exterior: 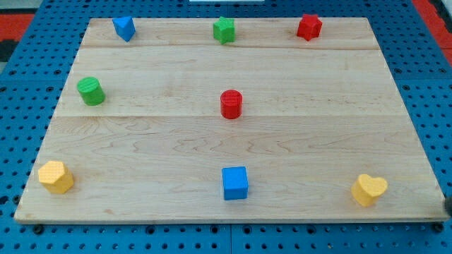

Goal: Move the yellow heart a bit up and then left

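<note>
The yellow heart (369, 189) lies near the wooden board's bottom right corner. My tip barely shows in the camera view, to the right of the blocks. A dark blur sits at the view's right edge, just right of the heart, most likely my tip.
A yellow block (55, 176) sits at the bottom left, a blue cube (234, 183) at bottom middle, a red cylinder (231, 104) at centre, a green cylinder (91, 91) at left. Along the top: a blue block (124, 28), a green block (224, 29), a red block (308, 27). The board (318, 106) rests on blue pegboard.
</note>
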Robot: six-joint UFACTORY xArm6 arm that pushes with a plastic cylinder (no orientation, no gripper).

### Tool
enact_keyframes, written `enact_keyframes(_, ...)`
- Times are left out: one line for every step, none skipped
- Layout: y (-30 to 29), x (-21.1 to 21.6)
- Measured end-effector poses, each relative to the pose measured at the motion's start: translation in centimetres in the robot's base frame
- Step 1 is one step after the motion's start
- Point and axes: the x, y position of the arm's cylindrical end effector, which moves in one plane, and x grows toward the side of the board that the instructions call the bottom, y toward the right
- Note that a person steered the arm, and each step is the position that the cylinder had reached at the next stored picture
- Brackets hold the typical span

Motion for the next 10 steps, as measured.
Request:
enact_keyframes(-8.5,-0.4)
enact_keyframes(-11.1,-3.9)
enact_keyframes(-11.1,-6.7)
enact_keyframes(-8.2,-6.0)
enact_keyframes(-4.6,-6.6)
enact_keyframes(-4.0,-8.4)
enact_keyframes(-8.7,-8.7)
enact_keyframes(-17.0,-8.7)
enact_keyframes(-17.9,-8.7)
enact_keyframes(-8.1,-9.4)
